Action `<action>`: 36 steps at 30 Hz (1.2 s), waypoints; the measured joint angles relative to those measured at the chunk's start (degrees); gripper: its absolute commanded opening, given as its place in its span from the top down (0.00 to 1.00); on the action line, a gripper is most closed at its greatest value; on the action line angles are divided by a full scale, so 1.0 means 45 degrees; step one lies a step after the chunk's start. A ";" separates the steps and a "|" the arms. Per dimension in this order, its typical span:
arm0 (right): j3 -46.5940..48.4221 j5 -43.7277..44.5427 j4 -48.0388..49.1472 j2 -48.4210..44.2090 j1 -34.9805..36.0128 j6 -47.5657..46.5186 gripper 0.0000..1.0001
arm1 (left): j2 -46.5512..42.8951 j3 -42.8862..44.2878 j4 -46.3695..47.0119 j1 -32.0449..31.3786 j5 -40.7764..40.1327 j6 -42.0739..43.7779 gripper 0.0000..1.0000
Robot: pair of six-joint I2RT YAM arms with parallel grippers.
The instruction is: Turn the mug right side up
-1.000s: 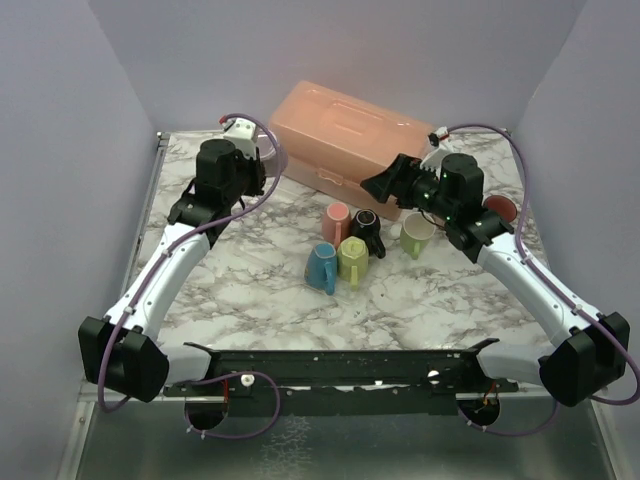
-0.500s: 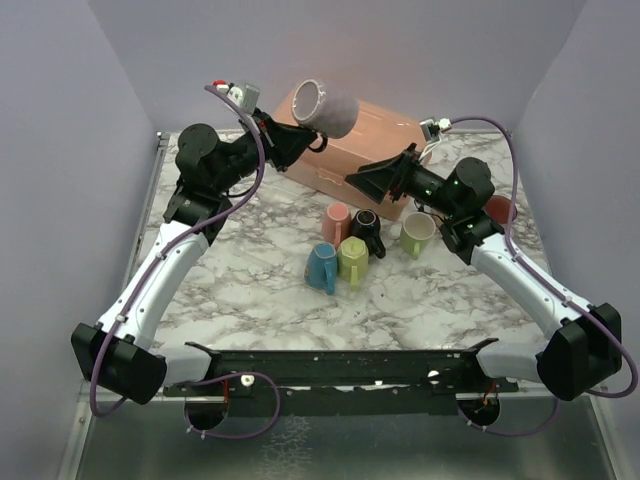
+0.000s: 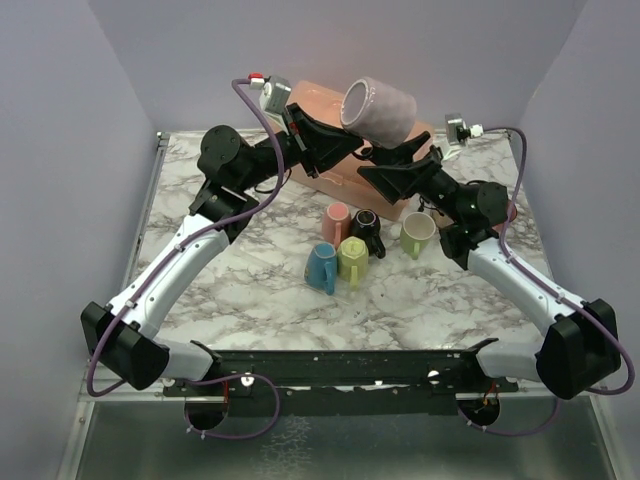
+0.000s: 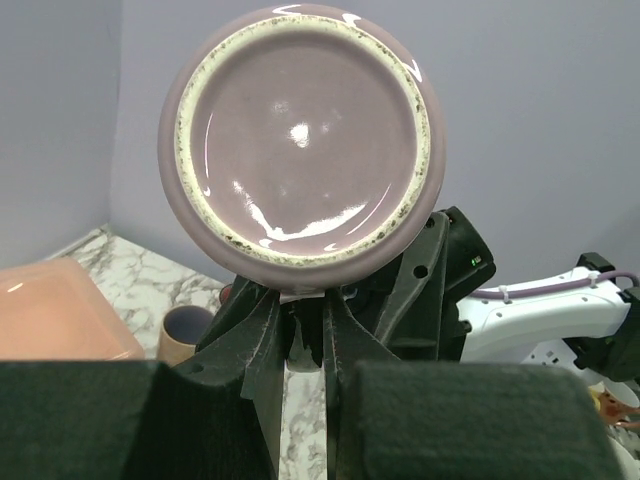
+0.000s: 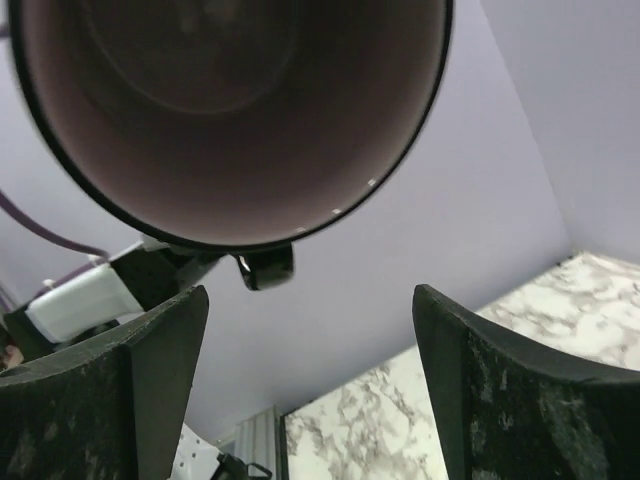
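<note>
Left pincer point(image 3: 348, 145) is clamped on the mauve mug point(image 3: 378, 108). From the left wrist view it seems to have the handle, though the grip itself is tucked under the mug's body. It holds the mug high in the air over the peach box point(image 3: 340, 185), well clear of the marble table point(image 3: 250, 290). A second ago that arm was down low by the box's back-left corner with the mug only partly on show. Half a second ago the mug was up but further left. Now it has travelled across to the middle and lies on its side, base toward the left arm and mouth toward the right. The right pincer point(image 3: 385, 160) has climbed to meet it as well: its fingers stand wide apart, closed on nothing, just below the mouth, and the right wrist view stares straight into the mug's hollow. To my eye this is a handover taking shape in mid-air — the mug is half turned, neither upside down nor upright, so the job isn't done. The other mugs point(image 3: 352, 258) sit in their cluster on the table below, unmoved.
</note>
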 measured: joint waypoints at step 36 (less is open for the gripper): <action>0.1175 0.1273 0.4109 0.1117 0.0015 0.4828 0.61 | 0.0267 -0.0097 0.2739 -0.0792 -0.0087 -0.1545 1.00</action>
